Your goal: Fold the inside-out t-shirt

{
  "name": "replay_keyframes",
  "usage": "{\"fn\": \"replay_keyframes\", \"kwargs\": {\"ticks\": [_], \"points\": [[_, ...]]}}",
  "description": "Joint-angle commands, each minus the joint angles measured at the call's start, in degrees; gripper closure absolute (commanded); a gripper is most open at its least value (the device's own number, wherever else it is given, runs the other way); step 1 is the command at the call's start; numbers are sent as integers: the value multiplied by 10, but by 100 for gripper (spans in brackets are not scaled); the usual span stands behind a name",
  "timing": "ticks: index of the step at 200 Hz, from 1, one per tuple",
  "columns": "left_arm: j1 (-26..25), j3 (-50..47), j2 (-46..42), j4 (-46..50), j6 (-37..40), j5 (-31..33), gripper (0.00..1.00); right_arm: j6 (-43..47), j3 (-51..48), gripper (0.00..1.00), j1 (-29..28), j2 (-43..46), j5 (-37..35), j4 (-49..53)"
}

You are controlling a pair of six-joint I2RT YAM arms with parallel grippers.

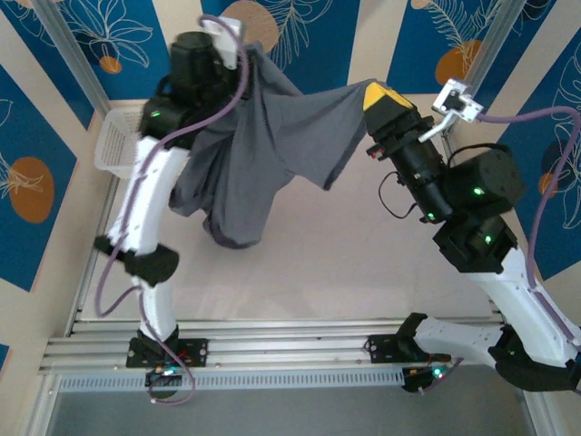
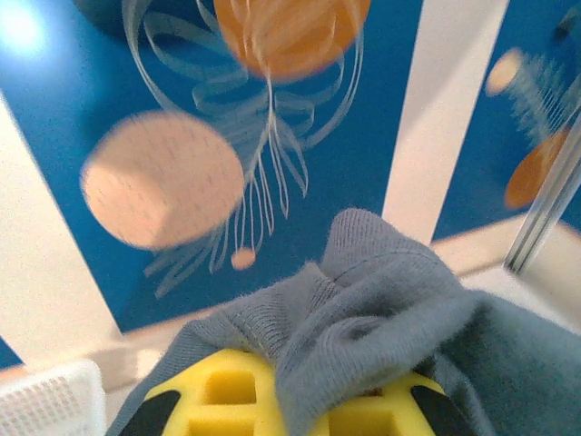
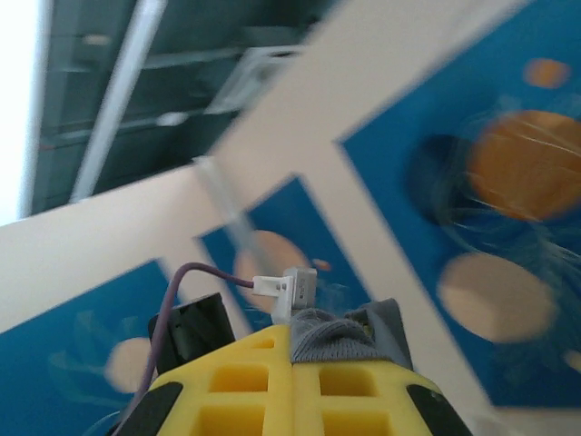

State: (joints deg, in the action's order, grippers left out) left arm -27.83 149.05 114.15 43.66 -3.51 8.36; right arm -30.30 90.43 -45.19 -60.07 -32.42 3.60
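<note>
The dark grey inside-out t-shirt (image 1: pixel 263 145) hangs in the air between my two raised arms, its lower part drooping down to the table at left of centre. My left gripper (image 1: pixel 243 44) is shut on a bunched edge of the t-shirt (image 2: pixel 381 300) high at the back left. Cloth spills over its yellow fingers (image 2: pixel 218 386). My right gripper (image 1: pixel 381 94) is shut on another edge at the back right. In the right wrist view a small fold of the t-shirt (image 3: pixel 349 336) pokes out between the closed yellow fingers (image 3: pixel 254 381).
A white plastic mesh basket (image 1: pixel 113 141) stands at the far left, behind the left arm; its corner (image 2: pixel 50 404) shows in the left wrist view. Blue patterned walls ring the table (image 1: pixel 363 245). The light tabletop stretches bare under the right arm.
</note>
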Motion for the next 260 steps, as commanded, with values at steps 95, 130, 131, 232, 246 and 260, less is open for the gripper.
{"fn": "replay_keyframes", "kwargs": {"ticks": [95,130,131,232,246,260], "points": [[-40,-566,-236,-76,-195,-117,41,-458,-134,100,360,-102,-19,414],[-158,-857,-405,1,-404,48,57,-421,-155,100,363,-91,15,372],[-162,-864,-407,6,-412,50,58,-420,-155,100,364,-92,15,372],[-200,-1121,-447,-149,-510,-12,54,-384,-154,100,359,-101,72,344],[-201,-1122,-437,-181,-502,-29,53,-386,-155,100,358,-101,75,343],[-198,-1127,-423,-197,-506,-41,53,-388,-155,100,359,-101,75,345]]}}
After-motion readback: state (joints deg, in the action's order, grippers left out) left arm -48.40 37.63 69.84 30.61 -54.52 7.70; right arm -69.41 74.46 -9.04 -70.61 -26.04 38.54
